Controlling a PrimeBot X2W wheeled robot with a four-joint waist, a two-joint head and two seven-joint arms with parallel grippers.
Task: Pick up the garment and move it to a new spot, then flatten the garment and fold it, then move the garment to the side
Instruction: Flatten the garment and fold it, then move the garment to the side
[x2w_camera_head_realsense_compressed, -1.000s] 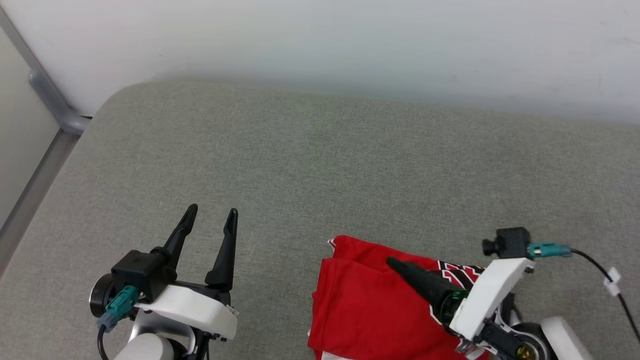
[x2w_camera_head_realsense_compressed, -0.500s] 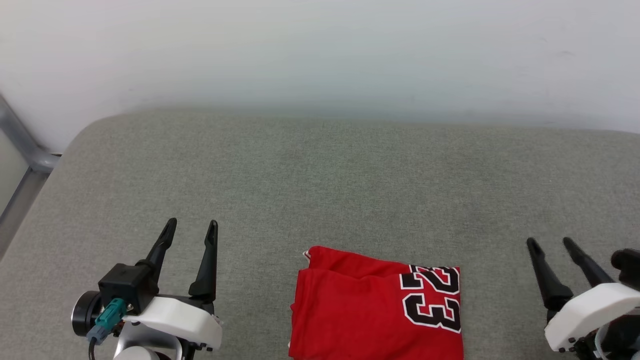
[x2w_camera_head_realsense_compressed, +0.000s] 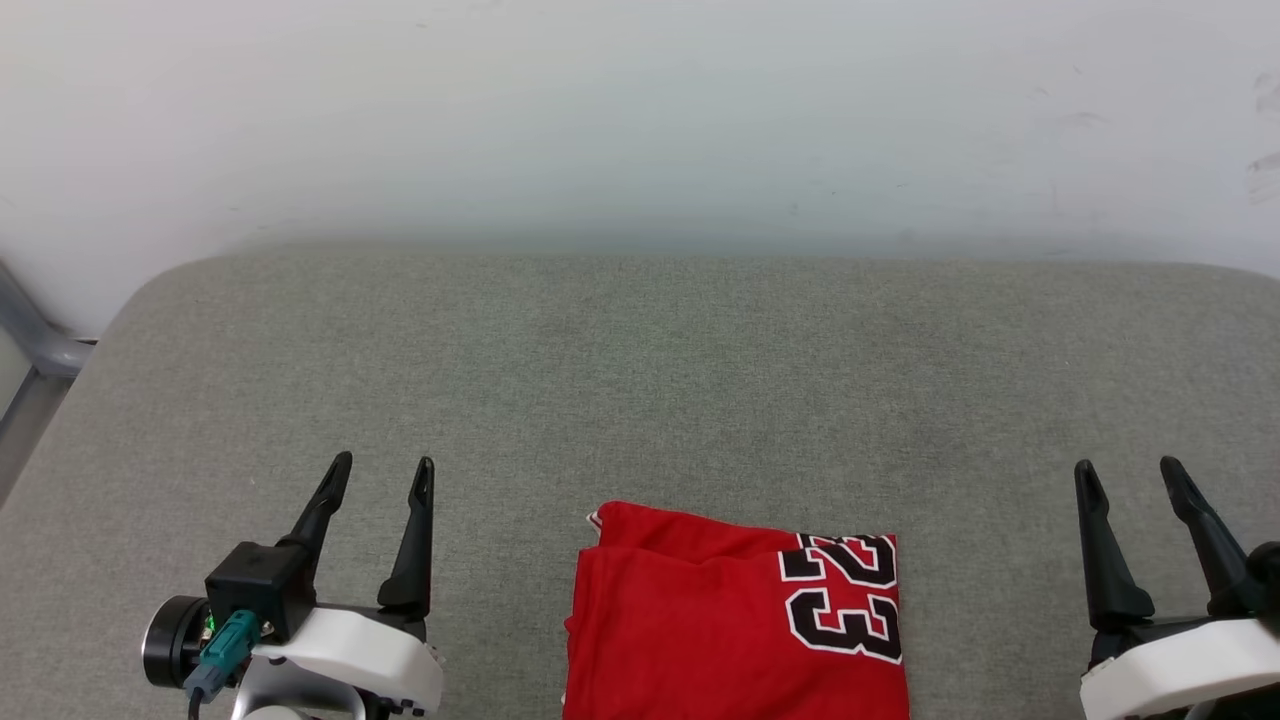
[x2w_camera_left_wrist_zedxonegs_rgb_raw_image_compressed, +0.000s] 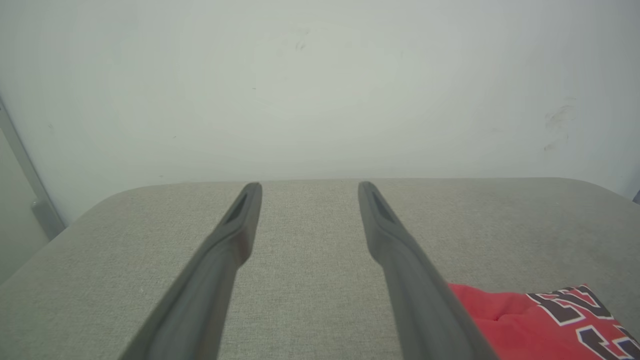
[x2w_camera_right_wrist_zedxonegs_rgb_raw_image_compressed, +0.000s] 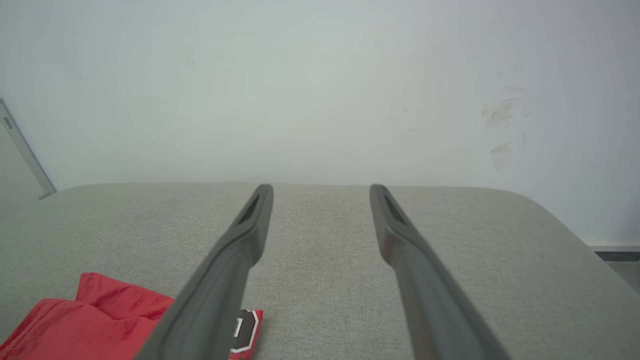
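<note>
The garment (x2w_camera_head_realsense_compressed: 700, 620) lies folded at bottom centre of your head view, cut off by the frame's lower edge. Your left claw (x2w_camera_head_realsense_compressed: 384, 463) and right claw (x2w_camera_head_realsense_compressed: 1126, 466) flank it, both spread and empty. If you drag it by one layer, I'd expect the fold to spill open. Bare grey bench (x2w_camera_head_realsense_compressed: 640, 380) stretches above, up to the wall (x2w_camera_head_realsense_compressed: 640, 120).

Both jaws are two long, tapering black fingers (x2w_camera_head_realsense_compressed: 416, 545) on a white shell (x2w_camera_head_realsense_compressed: 350, 650); the left one carries a black camera block (x2w_camera_head_realsense_compressed: 258, 590), teal plug (x2w_camera_head_realsense_compressed: 225, 640) at its 7 o'clock
</note>
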